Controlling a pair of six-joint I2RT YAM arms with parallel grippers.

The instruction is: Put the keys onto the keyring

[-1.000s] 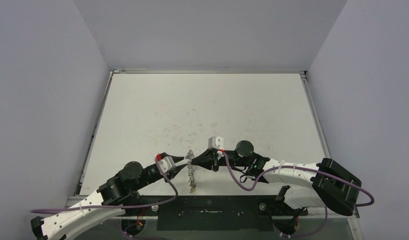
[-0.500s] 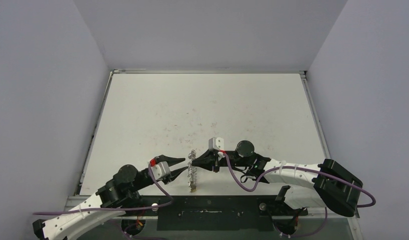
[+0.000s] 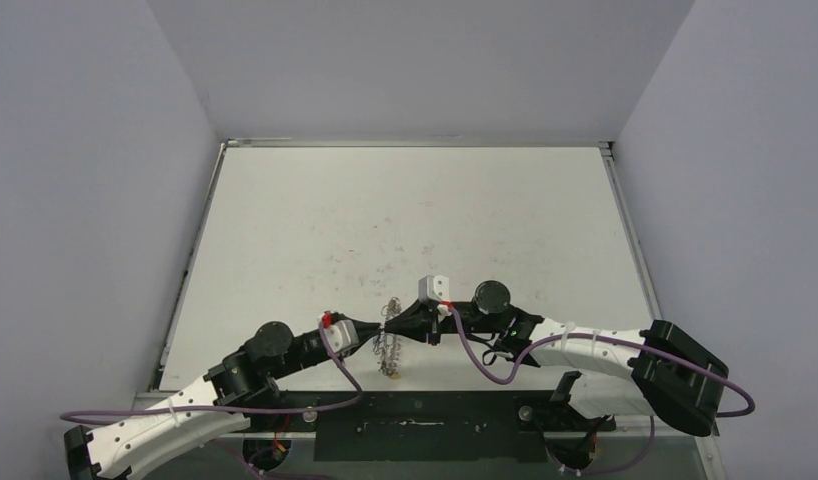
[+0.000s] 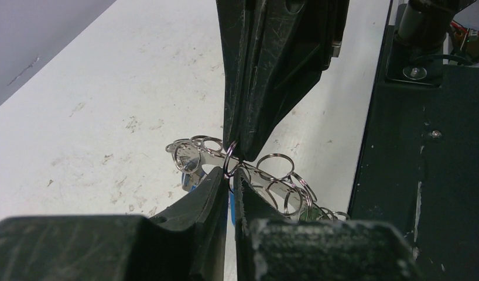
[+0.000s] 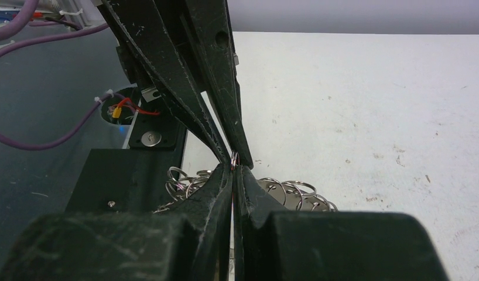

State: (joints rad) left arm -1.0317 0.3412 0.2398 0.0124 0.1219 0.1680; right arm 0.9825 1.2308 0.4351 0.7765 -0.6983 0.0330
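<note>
Pinching the keyring (image 3: 389, 342), left claw (image 4: 231, 175) meets right claw (image 5: 233, 168).

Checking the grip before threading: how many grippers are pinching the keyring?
2. The left gripper is at the left side of the keyring and the right gripper at its right side. Both pinch what looks like the same small wire loop, tips almost meeting.

Keyring (image 4: 274, 166): near loops hidden from you behind the left gripper (image 4: 231, 178). Keys (image 4: 188, 182): you get one blue sliver; the rest unreadable.
</note>
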